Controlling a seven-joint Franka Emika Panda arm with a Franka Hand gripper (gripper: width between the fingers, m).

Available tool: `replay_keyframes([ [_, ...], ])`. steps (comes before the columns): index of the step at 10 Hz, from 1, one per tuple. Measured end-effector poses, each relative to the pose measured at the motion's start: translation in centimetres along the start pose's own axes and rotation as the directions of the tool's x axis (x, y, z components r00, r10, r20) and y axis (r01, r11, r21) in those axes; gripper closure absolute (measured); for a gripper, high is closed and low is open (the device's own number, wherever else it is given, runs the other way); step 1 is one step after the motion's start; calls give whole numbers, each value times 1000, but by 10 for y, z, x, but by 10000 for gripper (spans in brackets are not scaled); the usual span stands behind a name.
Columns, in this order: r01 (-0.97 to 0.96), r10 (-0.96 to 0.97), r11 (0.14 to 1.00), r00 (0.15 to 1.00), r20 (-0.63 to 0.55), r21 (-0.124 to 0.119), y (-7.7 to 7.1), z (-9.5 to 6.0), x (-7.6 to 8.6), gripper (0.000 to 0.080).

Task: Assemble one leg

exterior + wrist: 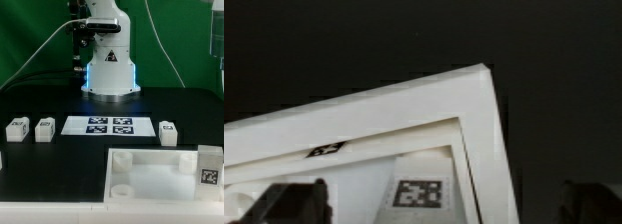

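Observation:
Four small white legs show in the exterior view. Two (17,128) (45,128) stand at the left, one (168,131) stands right of the marker board, and one (208,165) stands upright at the right end of the large white tray (150,172). My gripper is out of the exterior view. In the wrist view my gripper (441,212) hangs above a corner of the tray (438,95). Its dark fingers (299,203) are wide apart with nothing held. A square marker (420,193) on a white face lies below, between them.
The marker board (110,126) lies in the middle of the black table. The robot base (108,70) stands behind it. A green curtain closes the back.

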State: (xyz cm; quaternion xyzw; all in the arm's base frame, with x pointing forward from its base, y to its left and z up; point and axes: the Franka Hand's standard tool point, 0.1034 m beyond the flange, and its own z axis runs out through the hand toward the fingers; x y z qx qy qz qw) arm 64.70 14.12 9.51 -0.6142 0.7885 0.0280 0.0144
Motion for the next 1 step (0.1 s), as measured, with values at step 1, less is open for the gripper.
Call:
replay_keyframes([
  [1,0,0,1000,1000,-1,-1,0,1,0,150],
])
